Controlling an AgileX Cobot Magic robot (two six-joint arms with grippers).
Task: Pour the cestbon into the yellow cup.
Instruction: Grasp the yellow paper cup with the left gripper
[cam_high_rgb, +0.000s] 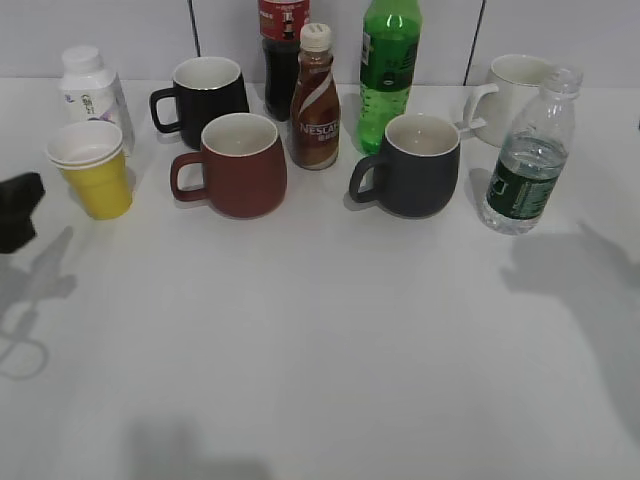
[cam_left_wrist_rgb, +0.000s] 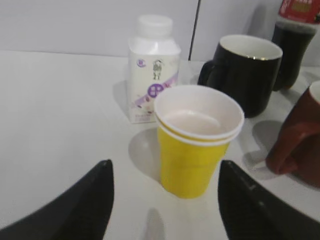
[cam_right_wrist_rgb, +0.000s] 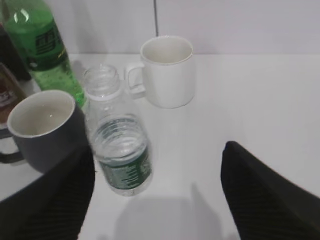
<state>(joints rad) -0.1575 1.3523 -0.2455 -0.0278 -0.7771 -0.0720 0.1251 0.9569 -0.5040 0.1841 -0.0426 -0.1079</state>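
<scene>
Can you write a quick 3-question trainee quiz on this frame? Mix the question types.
1. True or false: the cestbon stands upright with no cap on its neck.
2. Multiple choice: what stands directly behind the yellow cup in the exterior view? A) white milk bottle B) green soda bottle C) white mug
3. Fill in: in the left wrist view, the left gripper is ____, one finger on each side of the yellow cup.

Key: 1 true; 2 A; 3 open
</scene>
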